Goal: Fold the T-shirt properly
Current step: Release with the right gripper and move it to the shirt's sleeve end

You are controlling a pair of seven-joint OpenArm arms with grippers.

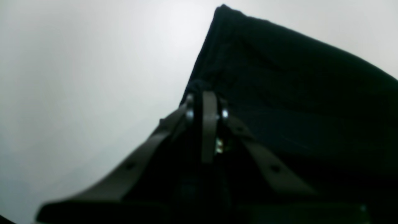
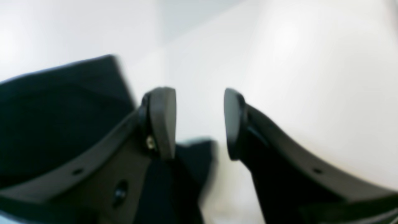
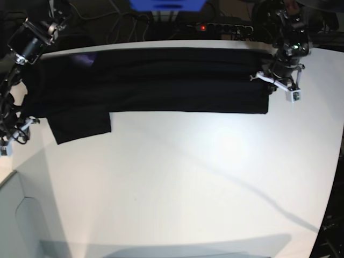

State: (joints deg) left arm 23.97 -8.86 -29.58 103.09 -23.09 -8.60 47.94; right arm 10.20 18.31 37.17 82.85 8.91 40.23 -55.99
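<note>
The black T-shirt [image 3: 156,80] lies stretched in a long band along the far side of the white table [image 3: 188,183], plain side up, with one sleeve [image 3: 80,126] reaching toward me at the left. My left gripper [image 1: 205,93] is shut on the cloth at the shirt's right end; in the base view that gripper [image 3: 266,80] sits on that edge. My right gripper [image 2: 200,121] stands open with nothing between its fingers, and black cloth [image 2: 59,118] lies just to its left and below. From the base camera it [image 3: 21,128] hovers at the shirt's left end.
A power strip [image 3: 217,27] with a red light and cables lie behind the table's far edge, beside a blue object [image 3: 166,4]. The table's left edge runs close to the right arm. A grey panel [image 3: 21,215] sits at the lower left.
</note>
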